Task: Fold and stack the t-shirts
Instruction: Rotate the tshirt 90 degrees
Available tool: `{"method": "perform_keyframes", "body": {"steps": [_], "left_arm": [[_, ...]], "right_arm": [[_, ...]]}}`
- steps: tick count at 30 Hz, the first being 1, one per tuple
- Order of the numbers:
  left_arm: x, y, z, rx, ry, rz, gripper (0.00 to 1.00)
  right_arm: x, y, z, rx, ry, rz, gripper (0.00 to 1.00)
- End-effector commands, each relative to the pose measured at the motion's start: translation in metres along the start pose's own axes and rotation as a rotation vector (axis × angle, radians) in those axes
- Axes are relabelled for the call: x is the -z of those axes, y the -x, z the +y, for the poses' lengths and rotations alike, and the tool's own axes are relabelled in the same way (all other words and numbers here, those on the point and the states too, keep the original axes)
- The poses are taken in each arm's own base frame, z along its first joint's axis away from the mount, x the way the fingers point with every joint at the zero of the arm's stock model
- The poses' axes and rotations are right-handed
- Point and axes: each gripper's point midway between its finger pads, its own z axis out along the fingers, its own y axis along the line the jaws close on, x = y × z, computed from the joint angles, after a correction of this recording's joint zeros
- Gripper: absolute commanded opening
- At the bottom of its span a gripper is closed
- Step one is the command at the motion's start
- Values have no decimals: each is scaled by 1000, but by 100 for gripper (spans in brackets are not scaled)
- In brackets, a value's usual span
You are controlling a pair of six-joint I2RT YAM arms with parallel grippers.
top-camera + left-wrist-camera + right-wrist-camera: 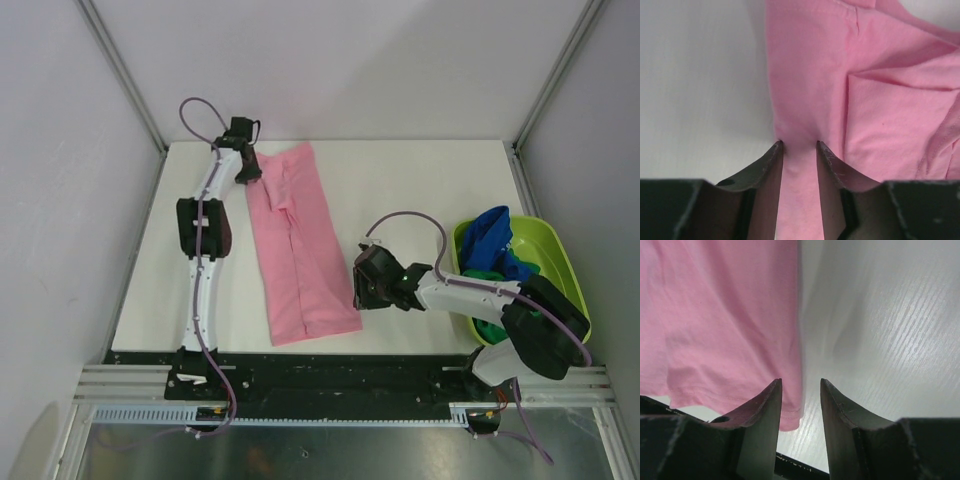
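A light pink t-shirt, folded lengthwise into a long strip, lies on the white table. My left gripper is at its far left corner. In the left wrist view the gripper is open, with pink fabric filling the gap between the jaws. My right gripper is at the near right corner. In the right wrist view it is open, and the shirt's hem corner lies between the jaws. A royal blue t-shirt and a dark green one lie bunched in the tub.
A lime-green plastic tub stands at the table's right edge beside the right arm. Bare white table lies between the pink shirt and the tub. Grey walls enclose the table on three sides. A metal rail runs along the near edge.
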Motion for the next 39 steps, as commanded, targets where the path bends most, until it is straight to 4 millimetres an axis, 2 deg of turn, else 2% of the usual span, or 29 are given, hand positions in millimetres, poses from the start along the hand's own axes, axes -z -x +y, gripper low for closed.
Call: {"method": "perform_keyframes", "body": {"steps": [1, 5, 11, 16, 19, 21, 23, 27, 30, 33, 35, 39], "left_arm": [[2, 25, 7, 76, -65, -36, 35], [0, 33, 7, 108, -102, -50, 30], [1, 56, 3, 147, -170, -117, 26], [4, 60, -8, 165, -231, -123, 24], [27, 69, -10, 185, -249, -139, 37], [53, 73, -7, 197, -253, -152, 46], [82, 67, -3, 213, -254, -141, 49], [134, 15, 12, 263, -242, -85, 50], [172, -43, 24, 287, -237, -46, 49], [210, -105, 35, 319, -229, -21, 45], [227, -150, 41, 336, -233, 3, 42], [243, -228, 55, 375, -225, 37, 36]], "right_arm": [[-5, 16, 12, 10, 32, -20, 41], [-10, 21, 14, 14, 34, -14, 41], [-16, 28, 12, 15, 28, -8, 41], [-12, 36, 7, 15, 20, -15, 41], [-7, 40, 3, 17, 15, -22, 41], [-3, 42, 0, 22, 10, -29, 41], [2, 43, -2, 24, 1, -36, 42], [15, 43, 0, 29, 15, -52, 43], [26, 37, 6, 30, 45, -60, 45], [30, 23, 10, 27, 67, -36, 45], [32, 13, 11, 23, 79, -24, 45], [37, -3, 12, 5, 106, -11, 45]]}}
